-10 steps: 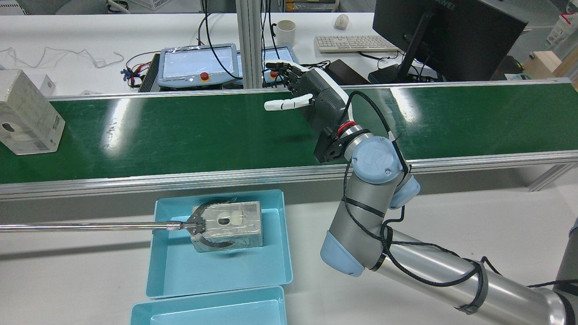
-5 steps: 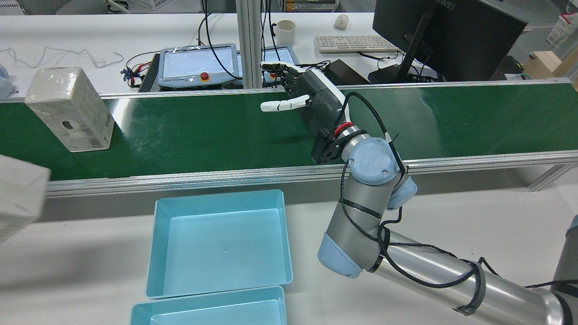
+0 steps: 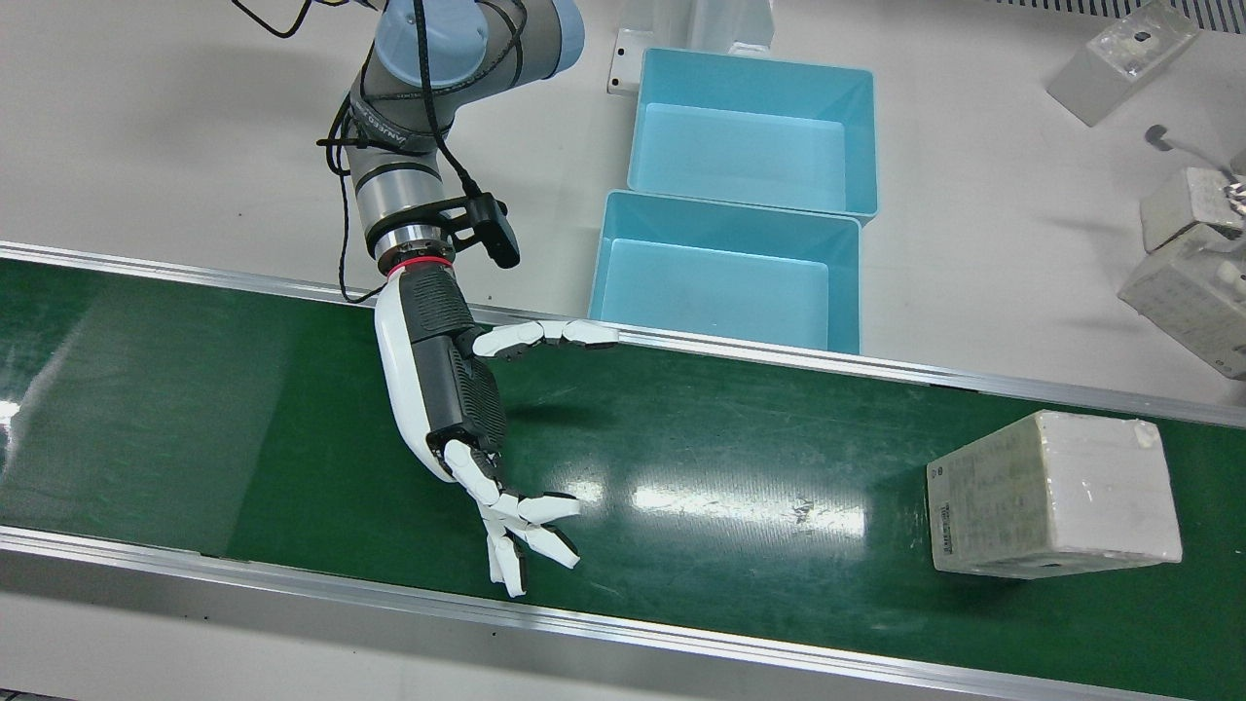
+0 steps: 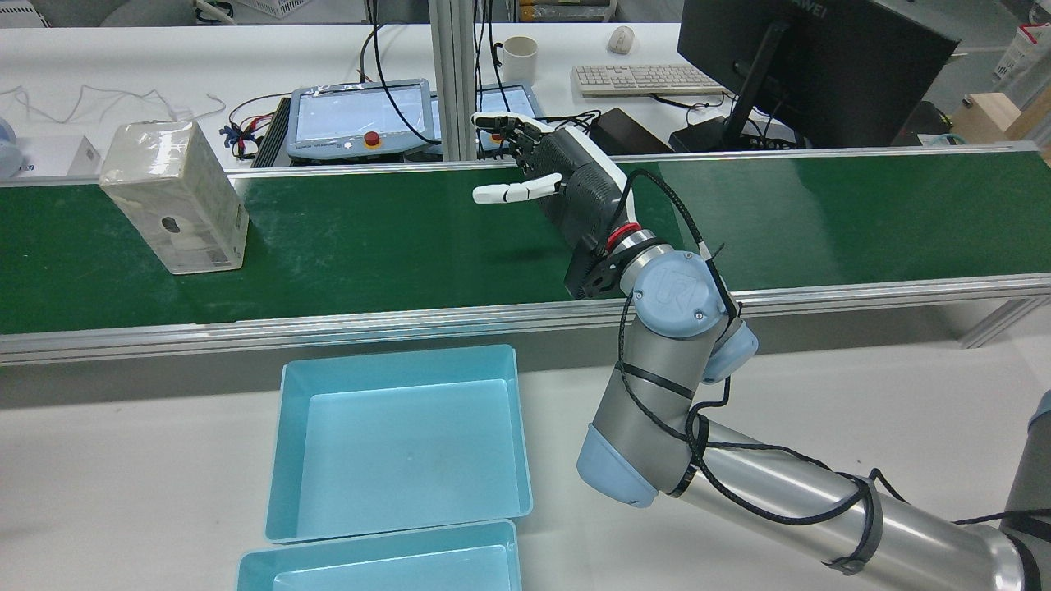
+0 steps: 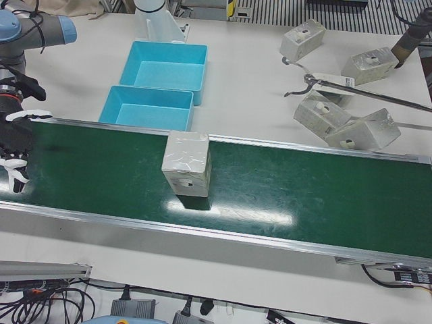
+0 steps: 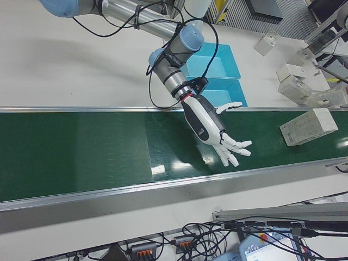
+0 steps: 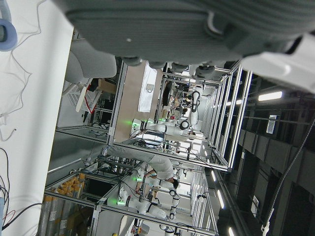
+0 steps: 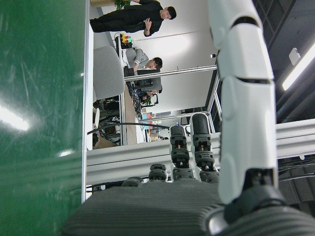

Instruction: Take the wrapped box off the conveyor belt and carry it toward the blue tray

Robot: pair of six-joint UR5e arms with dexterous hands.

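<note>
Right robot hand (image 3: 458,419) open and empty over the belt (image 3: 243,409), wrapped box (image 3: 1051,492) well apart; if we close late, slick wrap slips or box tips.

The green conveyor belt (image 3: 292,409) carries one wrapped box (image 3: 1051,494) — two blue trays (image 3: 725,282) sit on the white table (image 3: 146,146).

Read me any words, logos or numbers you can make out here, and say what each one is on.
"UR": logo on the blue joint cap of the right arm.
"HUAWEI", top partly cut off: back of the monitor.
Printed label on the wrapped box: too small to read.
Nothing else legible.
</note>
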